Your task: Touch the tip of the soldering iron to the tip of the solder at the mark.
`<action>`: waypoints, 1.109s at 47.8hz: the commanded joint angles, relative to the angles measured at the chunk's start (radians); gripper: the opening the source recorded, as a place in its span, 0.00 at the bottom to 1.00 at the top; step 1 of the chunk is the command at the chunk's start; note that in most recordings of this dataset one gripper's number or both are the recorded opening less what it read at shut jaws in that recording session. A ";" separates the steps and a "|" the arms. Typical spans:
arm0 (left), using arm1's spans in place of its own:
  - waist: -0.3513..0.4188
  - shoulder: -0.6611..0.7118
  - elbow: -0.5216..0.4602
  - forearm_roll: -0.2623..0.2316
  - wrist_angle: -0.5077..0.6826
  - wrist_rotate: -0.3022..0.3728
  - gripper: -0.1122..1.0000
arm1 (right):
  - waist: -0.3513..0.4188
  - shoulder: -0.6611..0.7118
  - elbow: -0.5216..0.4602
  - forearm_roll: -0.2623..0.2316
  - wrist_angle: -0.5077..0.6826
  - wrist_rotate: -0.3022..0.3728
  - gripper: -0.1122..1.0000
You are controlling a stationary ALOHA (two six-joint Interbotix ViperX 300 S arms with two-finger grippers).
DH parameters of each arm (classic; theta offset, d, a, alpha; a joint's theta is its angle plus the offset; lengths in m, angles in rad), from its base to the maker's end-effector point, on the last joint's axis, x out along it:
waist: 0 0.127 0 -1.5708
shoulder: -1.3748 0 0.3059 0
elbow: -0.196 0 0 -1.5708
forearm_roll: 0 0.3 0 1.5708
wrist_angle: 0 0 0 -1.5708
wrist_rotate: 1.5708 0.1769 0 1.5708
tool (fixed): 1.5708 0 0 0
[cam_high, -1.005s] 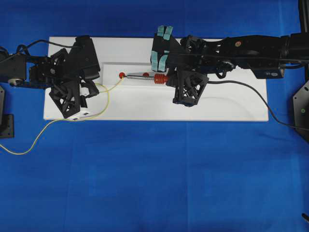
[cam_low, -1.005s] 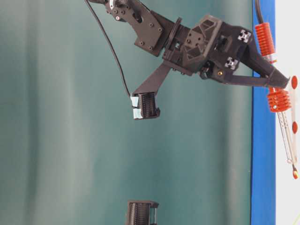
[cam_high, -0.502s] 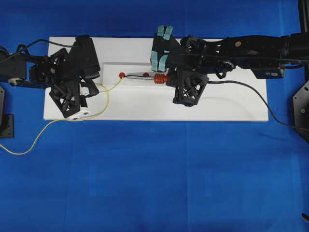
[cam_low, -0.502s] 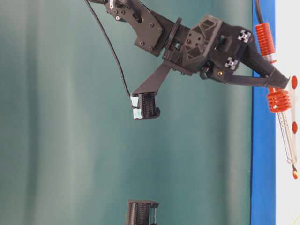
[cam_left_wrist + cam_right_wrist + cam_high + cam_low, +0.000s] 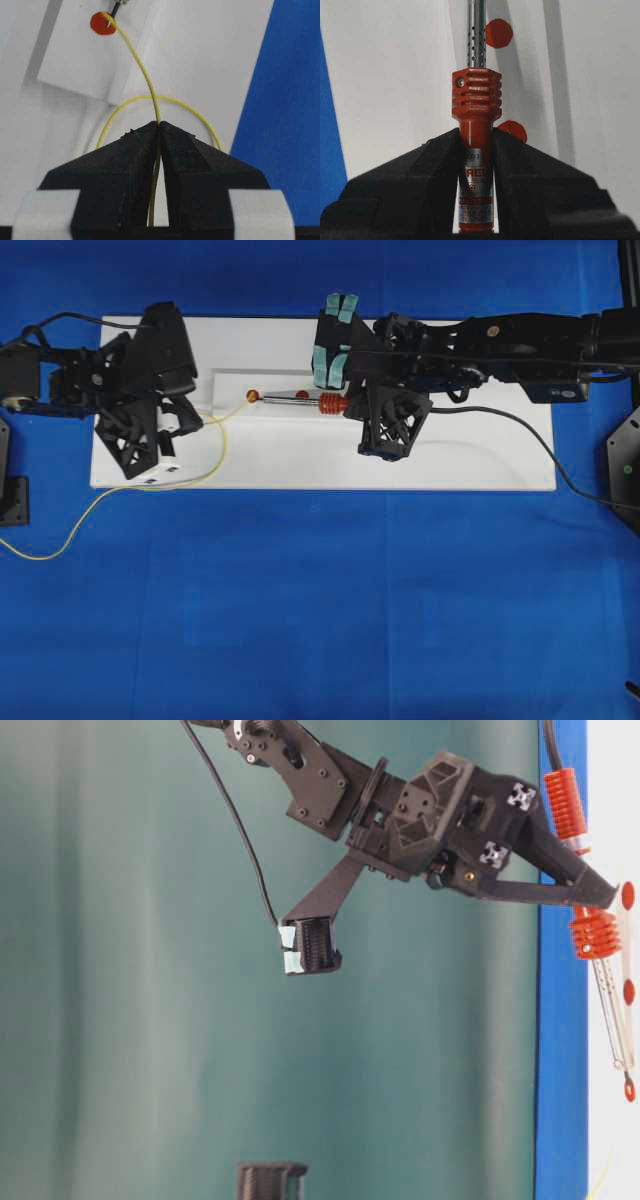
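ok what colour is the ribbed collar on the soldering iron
Orange-red, clearest in the right wrist view on the soldering iron.

A white rectangular board [image 5: 300, 465] lies flat on a bright blue cloth [image 5: 320, 610] that covers the table, reaching across most of the far half of the overhead view. A smaller, slightly raised white sheet [image 5: 232, 380] sits on the board's far left-of-centre part. Two more small red round stickers [image 5: 499, 33] lie on that raised sheet, one further along than the other [image 5: 516, 131]. Black metal brackets are fixed on the cloth at the left edge [image 5: 12, 490] and the right edge [image 5: 625, 465]. In the table-level view, a plain dark green curtain [image 5: 130, 980] hangs as the backdrop.
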 commanded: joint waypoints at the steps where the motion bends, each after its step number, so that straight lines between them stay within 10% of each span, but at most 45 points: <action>1: 0.003 -0.060 -0.003 0.000 0.025 -0.002 0.13 | 0.003 -0.011 -0.023 -0.002 -0.006 -0.002 0.16; 32: 0.003 -0.245 0.098 0.000 0.041 -0.064 0.13 | 0.000 -0.041 -0.011 -0.025 -0.005 0.002 0.16; 53: 0.003 -0.250 0.100 0.000 0.041 -0.066 0.13 | -0.020 -0.298 0.201 -0.026 -0.008 0.008 0.16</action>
